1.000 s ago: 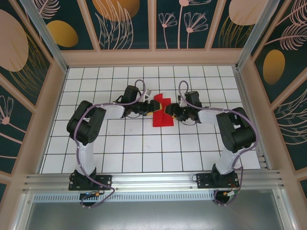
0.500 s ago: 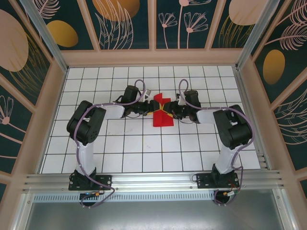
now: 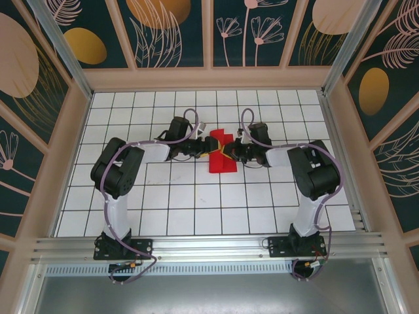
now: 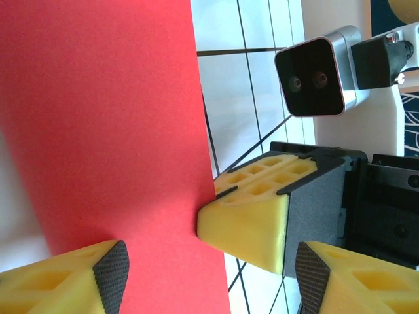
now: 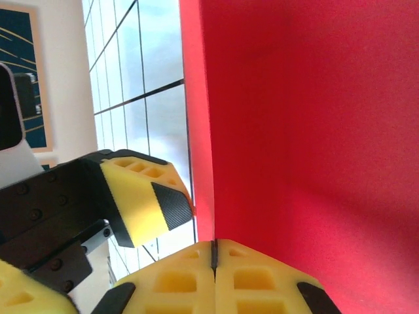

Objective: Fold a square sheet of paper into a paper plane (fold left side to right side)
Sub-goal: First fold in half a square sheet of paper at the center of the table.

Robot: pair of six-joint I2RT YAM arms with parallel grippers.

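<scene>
While the left hand (image 3: pixel 201 148) hangs released, fingers wide over the red paper (image 3: pixel 221 157) lying mid-way across the table (image 3: pixel 196 209), the right hand (image 5: pixel 214 258) is clenched on the paper's edge. Best to align the edges squarely before creasing.

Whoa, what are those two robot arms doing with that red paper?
They are folding a thin bright red sheet of paper into a plane on the white gridded table. The right arm's yellow fingers are pinched shut on one edge of the paper. The left arm's fingers stand wide open right beside them. The paper looks partly folded, not a pointed plane yet.
</scene>
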